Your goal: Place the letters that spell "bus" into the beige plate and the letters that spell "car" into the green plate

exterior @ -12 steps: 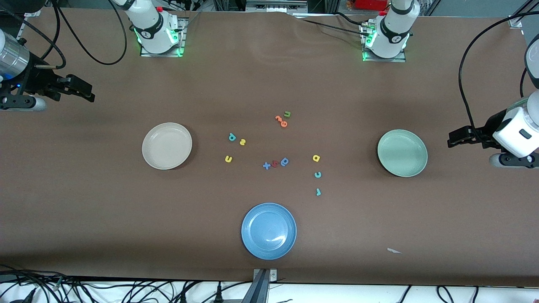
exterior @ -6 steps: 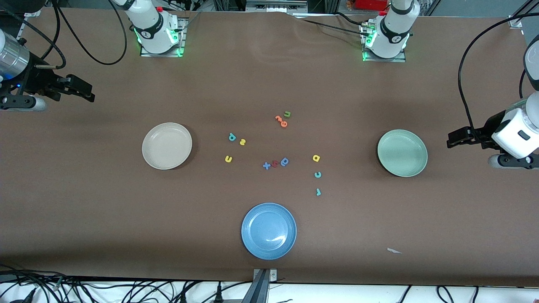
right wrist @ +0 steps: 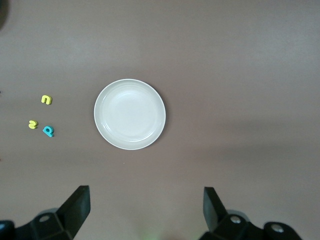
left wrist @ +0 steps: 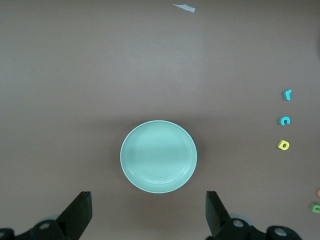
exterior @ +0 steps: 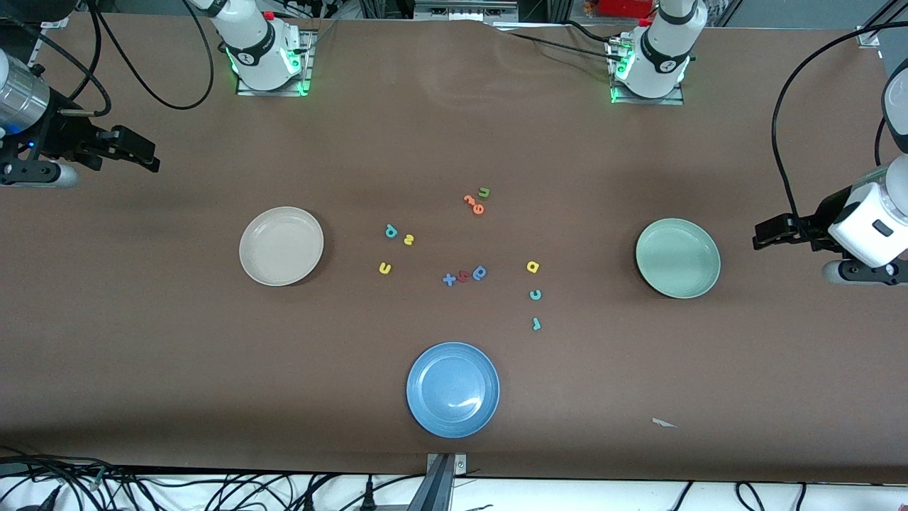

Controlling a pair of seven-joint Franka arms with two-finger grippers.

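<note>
While both arms sit half cut off, left gripper [exterior: 770, 233], right gripper [exterior: 142, 150] — both spread.

A wide brown table [exterior: 397, 135] is being lit evenly from above. Black cables [exterior: 142, 490] are being trailed along its pale edge nearest the front camera, where a metal bracket [exterior: 445, 468] is being clamped at the middle.

Foam letters [exterior: 461, 255] on the table [exterior: 454, 142] spell no words.
</note>
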